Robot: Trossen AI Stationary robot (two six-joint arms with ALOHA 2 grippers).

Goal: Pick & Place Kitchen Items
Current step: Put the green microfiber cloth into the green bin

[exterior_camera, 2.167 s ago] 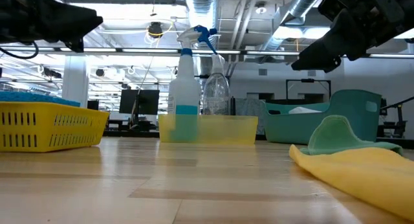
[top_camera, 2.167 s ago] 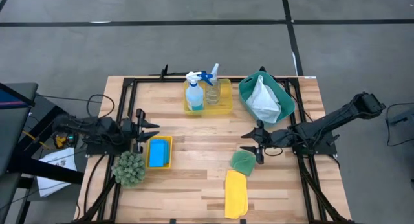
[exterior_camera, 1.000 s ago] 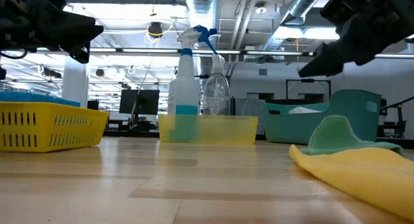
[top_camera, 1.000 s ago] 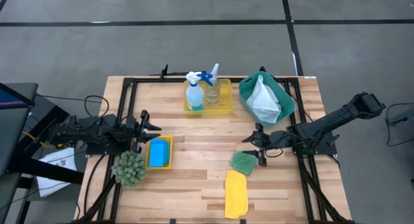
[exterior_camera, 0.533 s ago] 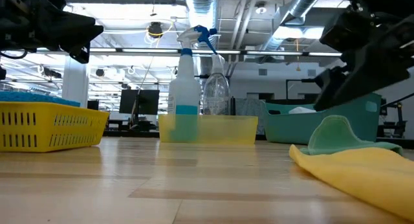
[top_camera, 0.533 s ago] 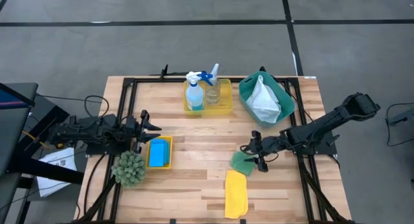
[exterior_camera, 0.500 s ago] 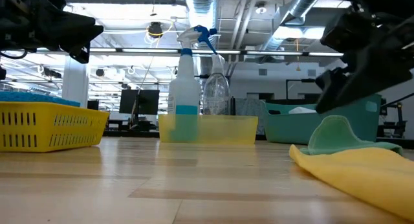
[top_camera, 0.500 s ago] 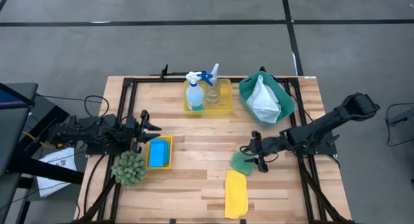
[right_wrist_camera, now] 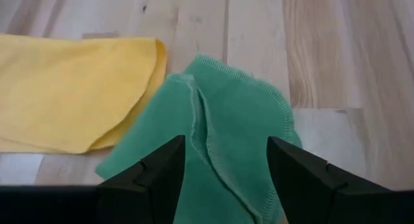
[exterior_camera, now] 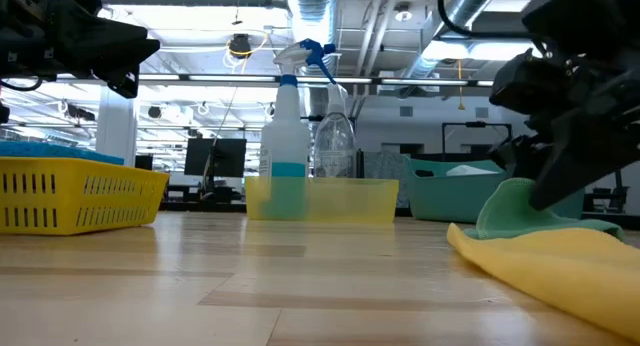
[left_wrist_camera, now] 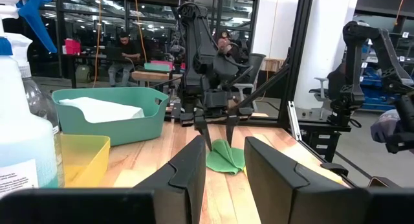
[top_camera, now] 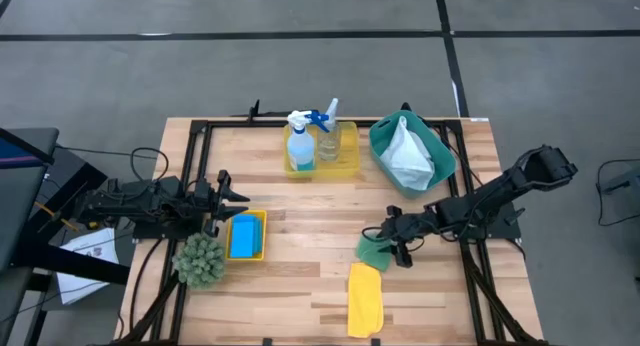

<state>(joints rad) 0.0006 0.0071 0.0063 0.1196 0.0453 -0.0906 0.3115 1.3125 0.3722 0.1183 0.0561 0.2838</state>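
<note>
While the right tool (top_camera: 384,243) hangs right of centre in the high view, its two fingers stand spread and hold nothing, straddling the green cloth (top_camera: 374,250) that lies directly below them on the counter (top_camera: 310,201). In the right wrist view the cloth's raised fold (right_wrist_camera: 206,140) runs lengthwise between the fingers, so a short drop and a squeeze looks like all that is needed. Its lower edge touches the yellow cloth (top_camera: 365,299), whose long axis runs up and down the frame toward the bottom edge. Nearest by far is the right arm; the left tool (top_camera: 226,198) waits at mid-left, fingers apart and holding nothing (beside the spiky green ball (top_camera: 199,260)). At upper right the teal bin (top_camera: 438,155) holds a white cloth (top_camera: 407,152). At top centre a yellow tray (top_camera: 349,159) carries the spray bottle (top_camera: 300,146) and a clear bottle (top_camera: 327,139), while a second yellow tray (top_camera: 262,235) at lower left holds a blue sponge (top_camera: 243,235)
</note>
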